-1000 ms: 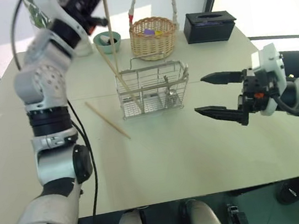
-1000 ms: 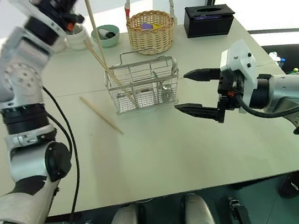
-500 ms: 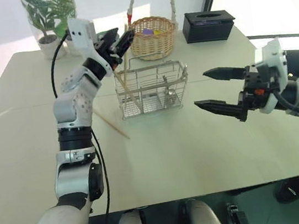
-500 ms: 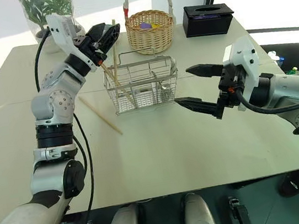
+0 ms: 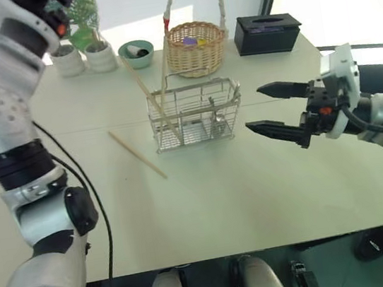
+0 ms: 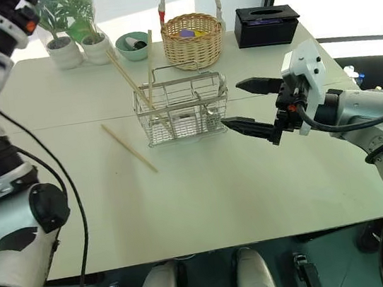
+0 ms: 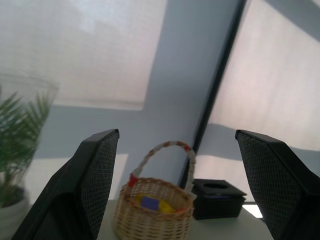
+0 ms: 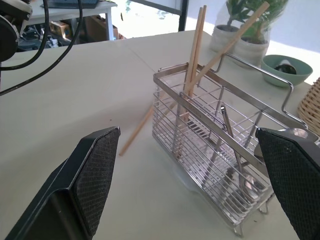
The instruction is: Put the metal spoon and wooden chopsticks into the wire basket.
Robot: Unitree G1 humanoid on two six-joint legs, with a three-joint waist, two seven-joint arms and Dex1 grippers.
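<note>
Reaching level toward wire basket [image 6: 182,109], right pincer [image 6: 249,105] — fingers spread

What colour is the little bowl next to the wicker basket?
The little bowl is pale green, with something dark inside. It shows best in the right wrist view.

place: office-like or lab room — staged as a home dining spot | cues: pale counter [image 5: 207,205], large blinded windows [image 7: 90,45], potted plants [image 6: 64,47], wicker basket [image 5: 196,46], black tissue box [image 5: 267,33], second desk with cables [image 8: 65,12]
</note>
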